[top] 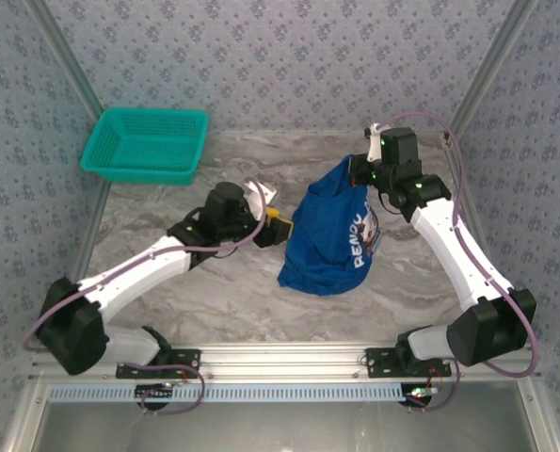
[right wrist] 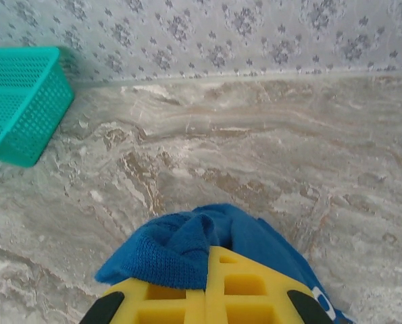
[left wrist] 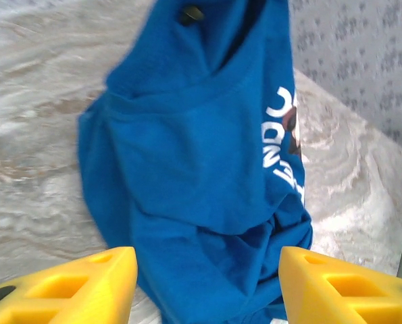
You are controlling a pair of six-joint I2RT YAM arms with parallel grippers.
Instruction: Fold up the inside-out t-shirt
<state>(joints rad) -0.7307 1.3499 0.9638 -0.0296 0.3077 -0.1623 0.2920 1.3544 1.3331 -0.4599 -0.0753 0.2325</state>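
Softly bunched blue t-shirt [top: 331,240] hangs pinched in right hand [right wrist: 206,283]; left hand [left wrist: 207,263] gapes

Grey marbled tabletop [top: 214,292], walls [top: 261,56] papered in floral print.

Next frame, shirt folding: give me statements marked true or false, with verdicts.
The right gripper is shut on the t-shirt. True.
The left gripper grips the t-shirt too. False: its fingers stand apart, closed on nothing.
The t-shirt lies in the teal basket. False: the basket sits apart, at the far left corner.
White lettering shows on the t-shirt. True.
The t-shirt lies flat and folded. False: it is bunched, one end lifted by the right gripper.
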